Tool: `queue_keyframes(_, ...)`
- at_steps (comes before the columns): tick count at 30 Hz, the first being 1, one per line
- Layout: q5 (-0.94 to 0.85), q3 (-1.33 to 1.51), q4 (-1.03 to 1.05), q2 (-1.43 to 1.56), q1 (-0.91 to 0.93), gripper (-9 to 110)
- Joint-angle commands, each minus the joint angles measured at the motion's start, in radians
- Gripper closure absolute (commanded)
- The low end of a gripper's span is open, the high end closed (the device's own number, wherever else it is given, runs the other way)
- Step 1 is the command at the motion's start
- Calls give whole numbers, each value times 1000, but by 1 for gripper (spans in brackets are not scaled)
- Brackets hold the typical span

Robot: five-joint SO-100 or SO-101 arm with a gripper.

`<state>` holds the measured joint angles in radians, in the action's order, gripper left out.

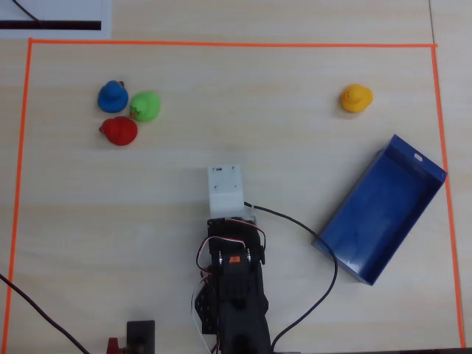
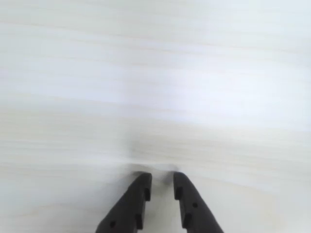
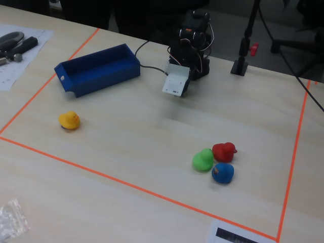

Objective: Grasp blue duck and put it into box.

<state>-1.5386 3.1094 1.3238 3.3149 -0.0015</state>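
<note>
End effector (image 2: 161, 180) empty; four ducks, one blue duck (image 1: 113, 95), one box (image 1: 383, 209).

- The overhead view is evenly and brightly lit; the desk (image 1: 295, 147) reads pale and slightly washed, with soft, short shadows under the objects.
- The wrist view is the weakest: the wood grain is smeared and out of focus, with a broad band of glare across its upper half.
- There the claw (image 2: 162, 178) casts a faint shadow at its tips.
- The fixed view is sharper and warmer, darkening beyond the desk's far edge.
</note>
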Motion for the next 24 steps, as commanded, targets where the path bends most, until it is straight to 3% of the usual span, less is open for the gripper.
queue_keyframes(1, -8, 2, 15, -3, -2, 98)
queue_keyframes(24, -9, 2, 15, -3, 5, 101)
